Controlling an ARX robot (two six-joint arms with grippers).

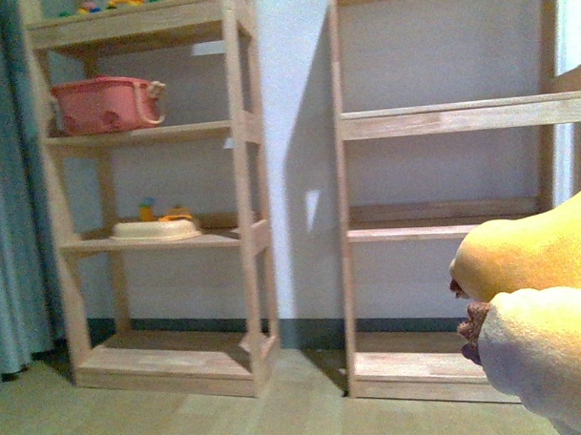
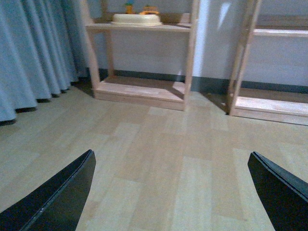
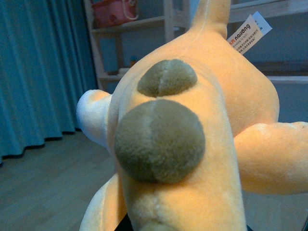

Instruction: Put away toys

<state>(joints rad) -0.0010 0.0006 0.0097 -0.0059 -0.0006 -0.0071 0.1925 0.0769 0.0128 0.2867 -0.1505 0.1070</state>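
The orange-yellow plush animal (image 3: 192,144) fills the right wrist view, with two brown-grey round patches and a white label tag on it. My right gripper is shut on the plush animal; its fingers are hidden under the plush. In the front view the plush animal (image 1: 537,295) shows at the right edge, held up in the air. My left gripper (image 2: 171,192) is open and empty above the wooden floor, its two black fingertips (image 2: 57,202) wide apart.
Two wooden shelf units stand against the wall: the left shelf (image 1: 158,241) holds a pink basket (image 1: 105,105) and a cream tray (image 1: 155,230) with small toys; the right shelf (image 1: 444,231) stands beside it. A blue curtain (image 1: 8,189) hangs at the far left.
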